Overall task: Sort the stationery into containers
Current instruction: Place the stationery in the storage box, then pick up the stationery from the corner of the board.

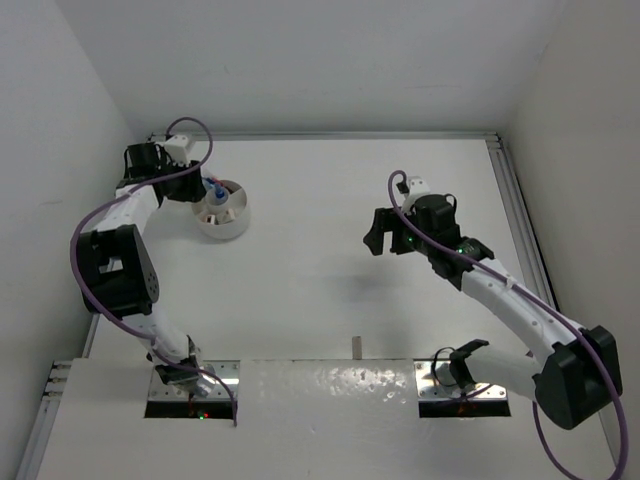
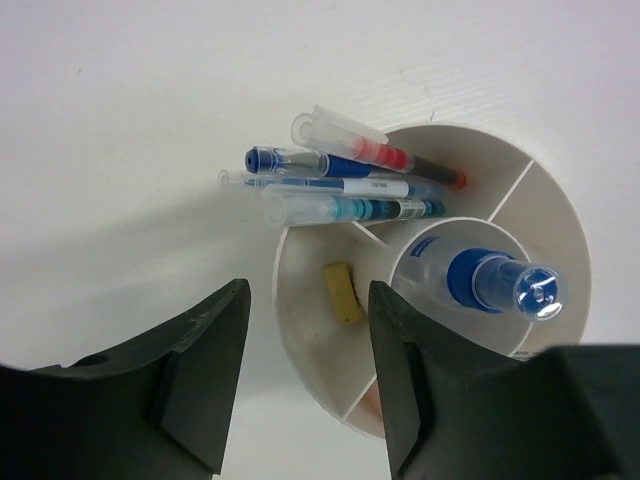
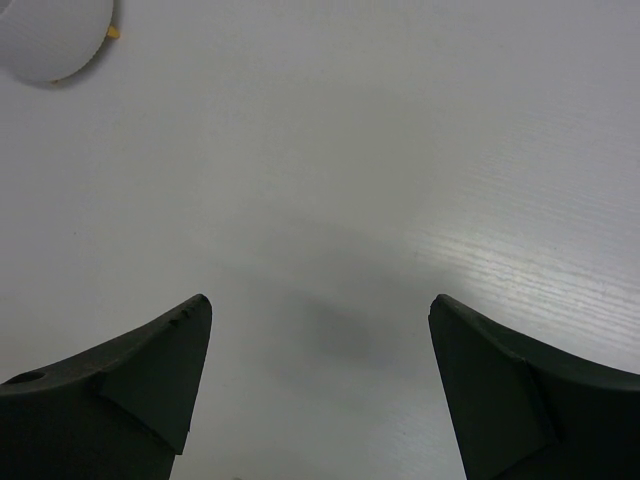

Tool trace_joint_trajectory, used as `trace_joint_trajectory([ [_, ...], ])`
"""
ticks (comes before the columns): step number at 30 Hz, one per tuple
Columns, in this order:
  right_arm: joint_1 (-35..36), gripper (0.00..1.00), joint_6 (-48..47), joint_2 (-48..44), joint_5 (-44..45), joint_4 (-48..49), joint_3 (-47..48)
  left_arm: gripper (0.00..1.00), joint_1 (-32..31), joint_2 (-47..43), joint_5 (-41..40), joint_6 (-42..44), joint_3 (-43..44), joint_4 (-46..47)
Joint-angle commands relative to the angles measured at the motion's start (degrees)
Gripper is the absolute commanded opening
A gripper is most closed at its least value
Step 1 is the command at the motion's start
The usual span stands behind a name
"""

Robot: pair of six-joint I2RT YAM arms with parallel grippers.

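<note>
My left pincer (image 2: 308, 300) hangs released, jaws apart, over the near rim of the tub (image 2: 560, 200). Inside the tub, a tan block (image 2: 342, 292) lies in the compartment just under me. The blue-capped bottle (image 2: 490, 280) stands in the middle cell, and the pens (image 2: 340, 190) lie beyond it, ends poking over the rim. My right pincer (image 3: 320, 310) is released too, above bare surface (image 3: 400, 150), well apart from the tub.
</note>
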Motion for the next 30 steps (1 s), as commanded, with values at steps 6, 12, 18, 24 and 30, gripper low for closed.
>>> trace_joint_trajectory([
  [6, -0.2, 0.87, 1.0, -4.4, 2.3, 0.4, -1.0, 0.44, -1.8, -11.6, 5.6, -2.2, 2.9, 0.9],
  [12, -0.1, 0.85, 4.4, -8.8, 8.0, -4.2, -3.6, 0.50, -12.0, -22.5, 19.9, 21.0, -0.2, -5.9],
  [18, -3.3, 0.87, 9.3, -10.1, 7.8, -17.5, 0.4, 0.58, -37.9, -17.2, 20.1, 50.0, 1.6, -31.4],
  [24, -3.9, 0.88, 11.9, -14.5, 9.8, -21.4, 0.2, 0.58, -56.3, -11.9, 12.1, 57.4, -0.9, -30.0],
  [30, -4.0, 0.89, 12.8, -19.0, 9.2, -23.5, -0.6, 0.57, -70.0, -2.8, 7.0, 64.9, 2.0, -29.4],
])
